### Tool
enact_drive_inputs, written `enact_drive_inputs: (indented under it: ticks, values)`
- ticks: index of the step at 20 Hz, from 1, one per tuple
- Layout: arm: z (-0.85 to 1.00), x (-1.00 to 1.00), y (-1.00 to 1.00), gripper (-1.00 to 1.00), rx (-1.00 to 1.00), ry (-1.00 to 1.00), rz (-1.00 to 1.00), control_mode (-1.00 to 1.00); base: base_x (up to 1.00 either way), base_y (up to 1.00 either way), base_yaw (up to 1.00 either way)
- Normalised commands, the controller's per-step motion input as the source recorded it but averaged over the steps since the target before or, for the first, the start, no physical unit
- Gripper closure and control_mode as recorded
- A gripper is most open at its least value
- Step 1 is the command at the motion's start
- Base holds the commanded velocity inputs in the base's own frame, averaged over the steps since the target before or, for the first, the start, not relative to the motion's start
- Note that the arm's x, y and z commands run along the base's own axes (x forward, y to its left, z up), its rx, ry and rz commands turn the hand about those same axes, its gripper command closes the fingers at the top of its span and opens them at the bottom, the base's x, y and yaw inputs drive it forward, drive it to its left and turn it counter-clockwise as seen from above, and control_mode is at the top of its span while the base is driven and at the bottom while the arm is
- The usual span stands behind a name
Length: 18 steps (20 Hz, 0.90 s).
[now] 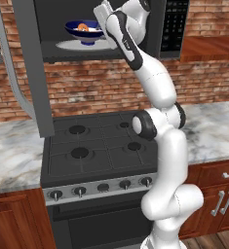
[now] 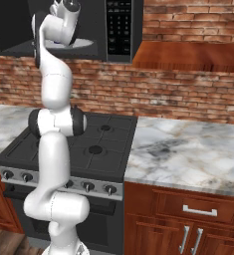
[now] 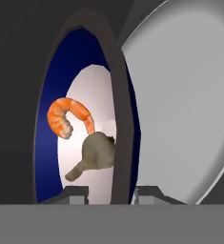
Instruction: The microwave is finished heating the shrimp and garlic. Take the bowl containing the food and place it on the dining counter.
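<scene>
Claw (image 3: 111,193) open, arm raised high

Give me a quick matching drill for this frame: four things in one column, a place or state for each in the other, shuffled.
1 bowl
2 shrimp
3 microwave door
4 stove

a swung open
b below the microwave
c inside the bowl
d on the turntable plate, rim between the gripper fingers

Pairs: 1-d, 2-c, 3-a, 4-b

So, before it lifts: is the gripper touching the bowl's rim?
Not touching yet. In the hand view the gripper straddles the bowl, one fingertip on each side of its near rim, a gap showing.
</scene>
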Motion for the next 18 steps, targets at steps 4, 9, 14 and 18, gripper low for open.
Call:
enact_drive_inputs:
  ticks: [4,9,14,18]
  values:
    - [0.0,-0.56,-0.15,1.0,0.01,-0.08,0.0,-1.0,0.0,0.0,0.0]
    - [0.0,-0.67,-0.22,1.0,0.05,-0.14,0.0,-1.0,0.0,0.0,0.0]
    - [-0.07,-0.87,-0.29,1.0,0.05,-0.2,0.0,-1.0,0.0,0.0,0.0]
    - [-0.16,-1.0,-0.39,1.0,0.1,-0.25,0.0,-1.0,0.0,0.0,0.0]
